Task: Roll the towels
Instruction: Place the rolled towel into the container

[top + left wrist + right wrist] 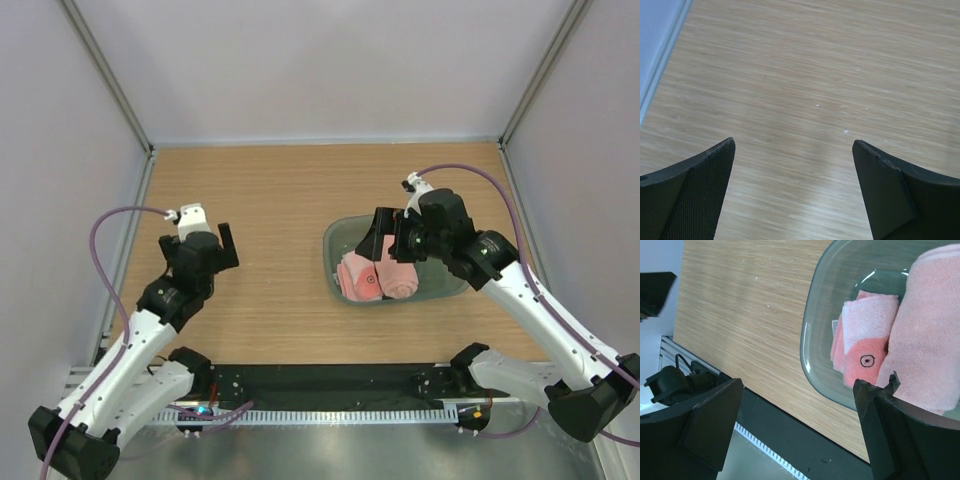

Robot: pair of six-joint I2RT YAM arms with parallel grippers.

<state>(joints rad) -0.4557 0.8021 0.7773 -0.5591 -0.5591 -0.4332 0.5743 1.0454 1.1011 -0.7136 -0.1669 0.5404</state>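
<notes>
Two salmon-pink towels lie rolled side by side inside a translucent grey-green tub (337,243) right of the table's centre. The smaller roll (358,278) is on the left and carries a drawn black circle (867,360). The thicker roll (401,279) lies to its right. In the right wrist view the smaller roll (867,330) and the thicker roll (932,335) fill only part of the tub (822,315). My right gripper (392,243) hangs just above the tub and towels, open (798,382), holding nothing. My left gripper (208,234) is far off at the left, open (792,142) over bare wood.
White walls with metal corner posts (112,80) close in the wooden table (270,200) on three sides. A black rail (330,385) runs along the near edge between the arm bases. Purple cables (110,225) loop beside each arm.
</notes>
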